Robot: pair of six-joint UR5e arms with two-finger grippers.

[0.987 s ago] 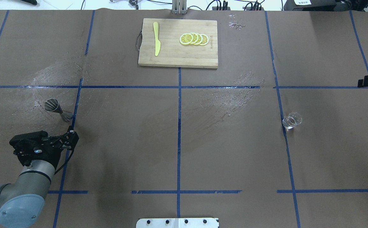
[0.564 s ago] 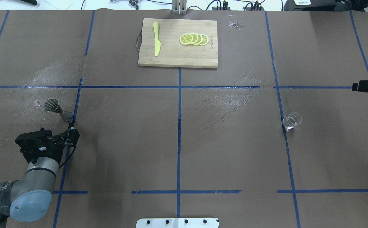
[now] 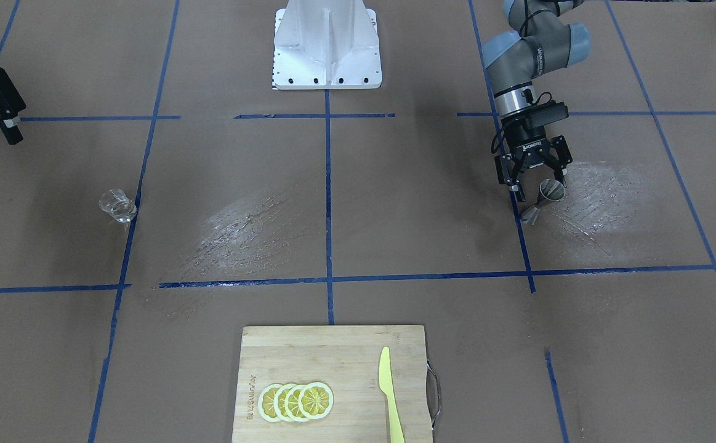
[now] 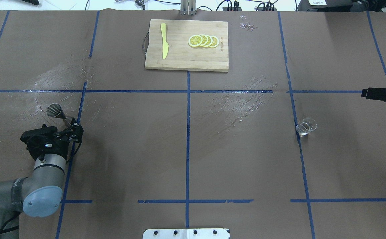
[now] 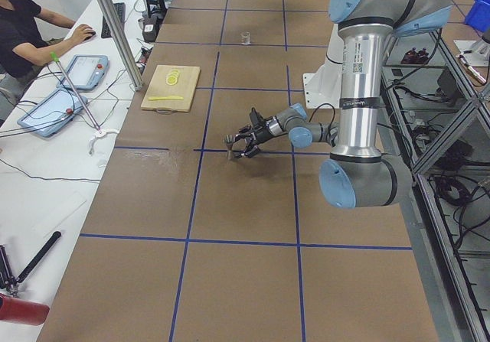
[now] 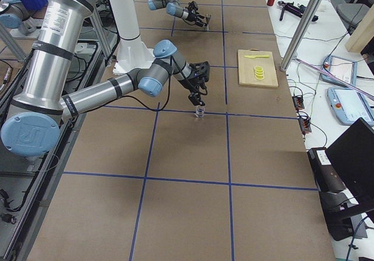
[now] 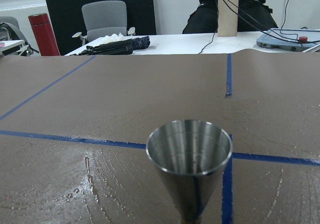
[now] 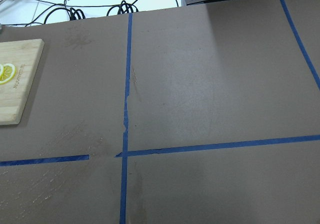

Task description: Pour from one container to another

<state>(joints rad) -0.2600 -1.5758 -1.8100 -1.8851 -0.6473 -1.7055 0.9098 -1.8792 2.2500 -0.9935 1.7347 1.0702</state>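
table (image 4: 246,159): brown, pale glossy streaks | tape lines (image 4: 188,132): blue grid | jigger (image 7: 190,159): shiny grey metal | glass cup (image 4: 305,126): clear, colourless | cutting board (image 4: 183,56): pale wood grain | knife (image 4: 164,41): yellow | lemon slices (image 4: 202,40): yellow, pale rims | left arm (image 4: 43,169): grey, light-blue caps

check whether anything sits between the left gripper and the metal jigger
Nothing visible does. The open left gripper is right at the jigger, and its wrist view shows the jigger straight ahead with only bare table around it.
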